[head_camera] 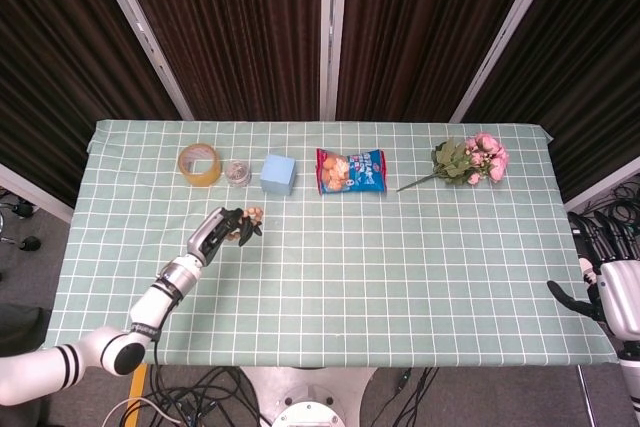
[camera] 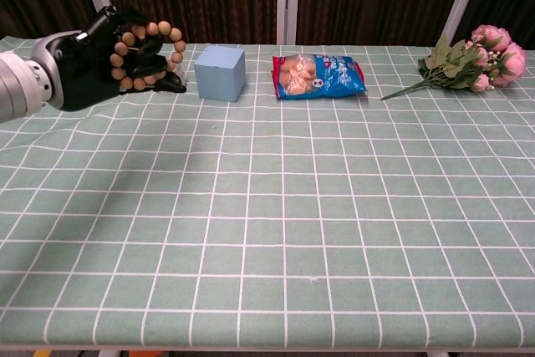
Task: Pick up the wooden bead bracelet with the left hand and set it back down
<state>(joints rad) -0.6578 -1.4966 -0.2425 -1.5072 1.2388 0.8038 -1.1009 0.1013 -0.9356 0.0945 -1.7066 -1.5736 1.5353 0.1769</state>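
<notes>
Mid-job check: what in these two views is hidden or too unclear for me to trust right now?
- Wooden bead bracelet: part of the loop is hidden inside the black left robot hand in both views.
- Right robot hand: cut off by the head view's right edge, absent from the chest view; finger state unreadable.
- Small round container beside the yellow tape roll: too small in the head view to identify; the left robot hand blocks it in the chest view.

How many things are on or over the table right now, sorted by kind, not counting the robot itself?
Bead bracelet, held by the left hand: 1
Tape roll: 1
Small round container: 1
Blue block: 1
Snack bag: 1
Flower bouquet: 1
Total: 6
</notes>
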